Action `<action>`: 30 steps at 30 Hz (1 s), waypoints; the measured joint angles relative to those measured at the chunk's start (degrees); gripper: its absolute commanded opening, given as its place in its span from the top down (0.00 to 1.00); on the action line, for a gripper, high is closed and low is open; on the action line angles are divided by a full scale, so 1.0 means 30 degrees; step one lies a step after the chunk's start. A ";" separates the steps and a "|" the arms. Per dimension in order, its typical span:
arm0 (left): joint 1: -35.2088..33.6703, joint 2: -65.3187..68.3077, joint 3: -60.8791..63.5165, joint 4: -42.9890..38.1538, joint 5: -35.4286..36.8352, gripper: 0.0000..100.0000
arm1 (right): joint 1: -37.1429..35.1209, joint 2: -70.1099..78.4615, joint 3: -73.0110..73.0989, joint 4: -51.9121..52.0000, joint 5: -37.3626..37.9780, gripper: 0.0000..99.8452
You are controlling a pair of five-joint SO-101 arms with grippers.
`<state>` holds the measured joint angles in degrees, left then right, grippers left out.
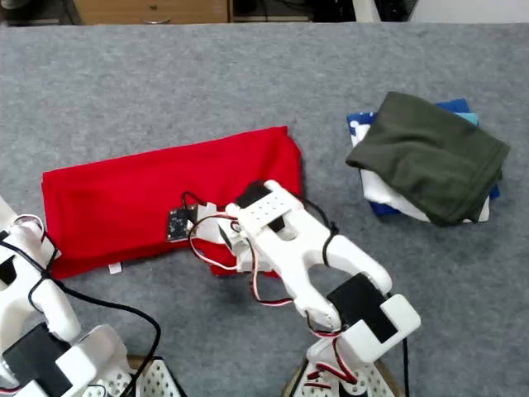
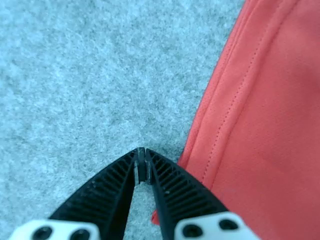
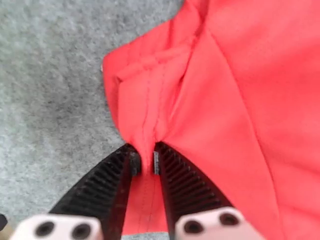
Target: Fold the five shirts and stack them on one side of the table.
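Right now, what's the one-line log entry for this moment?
left end effector: shut, empty, beside red shirt | right end effector: shut on red shirt edge | dark green shirt: atop folded stack

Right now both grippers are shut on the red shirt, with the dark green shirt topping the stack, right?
Not both. The right gripper is shut on the red shirt, but the left wrist view shows the left gripper shut on nothing, beside the shirt's edge. The dark green shirt does top the stack.

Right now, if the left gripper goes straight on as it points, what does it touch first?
The left gripper would probably meet the grey table cover, close beside the edge of the red shirt; depth is unclear.
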<state>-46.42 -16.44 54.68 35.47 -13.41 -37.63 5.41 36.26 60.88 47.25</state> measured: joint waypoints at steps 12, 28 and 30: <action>0.0000 0.0000 0.0000 0.0000 0.0000 0.98 | 0.1026 0.2374 -0.9348 0.6799 -0.0322 1.00; 0.0000 0.0000 0.0000 0.0000 0.0000 0.98 | 0.2725 1.8579 -3.4139 1.3392 0.3751 0.98; 0.0000 0.0000 0.0000 0.0000 0.0000 0.98 | 0.2725 2.0044 -3.6484 1.3392 0.3868 0.89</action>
<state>-46.42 -16.44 54.68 35.47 -13.41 -29.45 65.54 -73.19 101.05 58.86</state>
